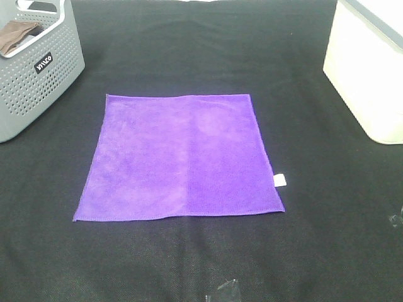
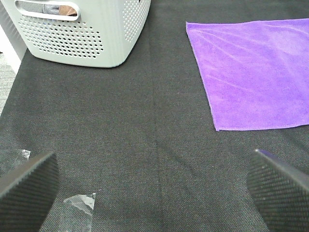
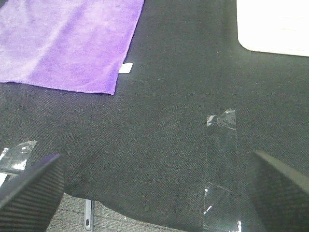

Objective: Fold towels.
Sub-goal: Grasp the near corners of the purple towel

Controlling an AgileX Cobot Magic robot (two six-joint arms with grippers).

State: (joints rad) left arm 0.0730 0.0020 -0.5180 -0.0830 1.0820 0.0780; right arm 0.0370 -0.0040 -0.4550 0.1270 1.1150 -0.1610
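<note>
The purple towel point(image 1: 179, 157) lies flat and spread out as a square in the middle of the black table, with a small white tag point(image 1: 279, 180) at its right edge. It also shows in the left wrist view point(image 2: 256, 72) and in the right wrist view point(image 3: 67, 43), where the tag point(image 3: 126, 67) shows too. My left gripper point(image 2: 154, 193) is open and empty over bare table, apart from the towel's near left corner. My right gripper point(image 3: 154, 193) is open and empty near the table's front edge, apart from the towel's near right corner. Neither gripper shows in the exterior high view.
A grey perforated basket point(image 1: 38, 75) stands at the back left with a brown cloth point(image 1: 16, 34) in it. A white box point(image 1: 368, 69) stands at the back right. Clear tape strips point(image 3: 221, 159) point(image 2: 81, 200) stick to the black table cover point(image 1: 189, 264) near its front edge.
</note>
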